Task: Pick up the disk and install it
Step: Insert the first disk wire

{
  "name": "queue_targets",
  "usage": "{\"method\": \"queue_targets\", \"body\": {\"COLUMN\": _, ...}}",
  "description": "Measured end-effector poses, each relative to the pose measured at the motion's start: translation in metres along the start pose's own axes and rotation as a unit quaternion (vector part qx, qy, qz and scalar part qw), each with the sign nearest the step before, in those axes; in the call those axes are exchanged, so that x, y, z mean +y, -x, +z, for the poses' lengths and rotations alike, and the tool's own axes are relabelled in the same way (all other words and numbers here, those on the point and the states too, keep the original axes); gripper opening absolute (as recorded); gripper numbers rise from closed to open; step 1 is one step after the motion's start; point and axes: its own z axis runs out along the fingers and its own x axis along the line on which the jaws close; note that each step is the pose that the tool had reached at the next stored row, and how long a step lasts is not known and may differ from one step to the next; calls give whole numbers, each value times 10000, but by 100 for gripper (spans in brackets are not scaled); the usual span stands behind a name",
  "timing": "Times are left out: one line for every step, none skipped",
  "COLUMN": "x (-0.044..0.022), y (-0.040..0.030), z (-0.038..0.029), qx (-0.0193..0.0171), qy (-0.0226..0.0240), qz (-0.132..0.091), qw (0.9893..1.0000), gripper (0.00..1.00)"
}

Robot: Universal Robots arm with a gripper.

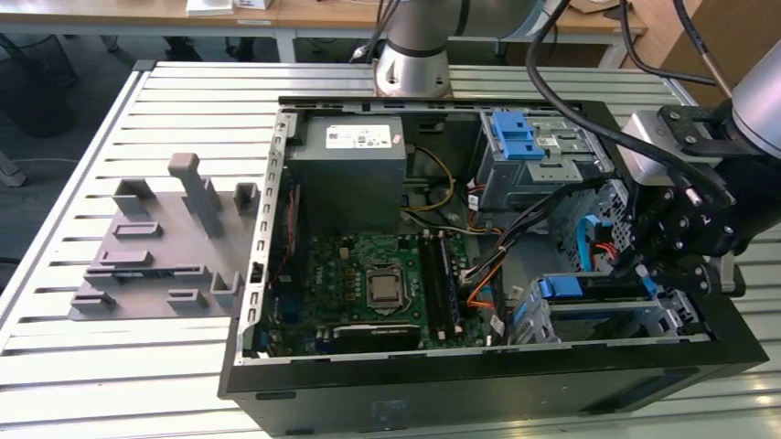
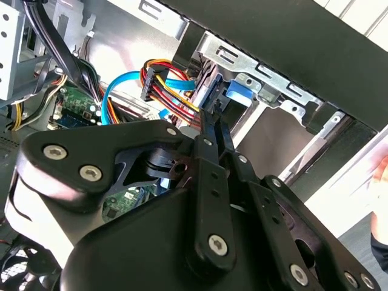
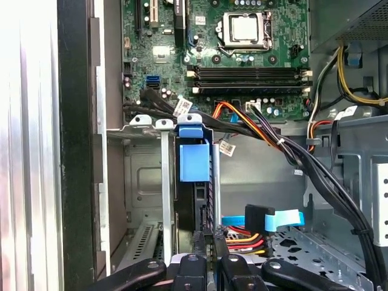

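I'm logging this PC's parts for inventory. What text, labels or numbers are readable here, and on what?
None can be read.
White sticker on the grey power supply: print too small.
Motherboard markings, in the first wrist view: too small.
White cable tags by the drive cage: blurred.
Disk in its blue carrier, at the gripper: no label face visible.

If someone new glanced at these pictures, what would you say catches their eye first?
Probably the open computer case on the slatted table, its green motherboard bare in the middle. Next, the black end effector reaching into the case at the exterior view's right. Just ahead of it in the first wrist view, the disk stands on edge in a metal bay, blue carrier showing.
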Motion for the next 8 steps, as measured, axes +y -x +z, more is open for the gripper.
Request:
{"method": "queue_targets", "body": {"x": 0, "y": 0, "z": 1, "qx": -1, "qy": 0, "qz": 0, "qw": 10000, "gripper": 16}}
{"method": "queue_targets", "body": {"x": 0, "y": 0, "z": 1, "qx": -1, "qy": 0, "qz": 0, "qw": 10000, "gripper": 16}}
{"method": "queue_targets", "body": {"x": 0, "y": 0, "z": 3, "qx": -1, "qy": 0, "qz": 0, "qw": 10000, "gripper": 16}}
{"method": "queue_targets", "body": {"x": 0, "y": 0, "z": 5, "qx": -1, "qy": 0, "qz": 0, "qw": 10000, "gripper": 16}}
{"method": "queue_targets", "body": {"x": 0, "y": 0, "z": 6, "qx": -1, "qy": 0, "qz": 0, "qw": 10000, "gripper": 16}}
{"method": "queue_targets", "body": {"x": 0, "y": 0, "z": 8, "qx": -1, "qy": 0, "qz": 0, "qw": 10000, "gripper": 16}}
{"method": "queue_targets", "body": {"x": 0, "y": 0, "z": 11, "qx": -2, "qy": 0, "qz": 0, "qw": 10000, "gripper": 16}}
{"method": "queue_targets", "body": {"x": 0, "y": 0, "z": 14, "qx": -2, "qy": 0, "qz": 0, "qw": 10000, "gripper": 16}}
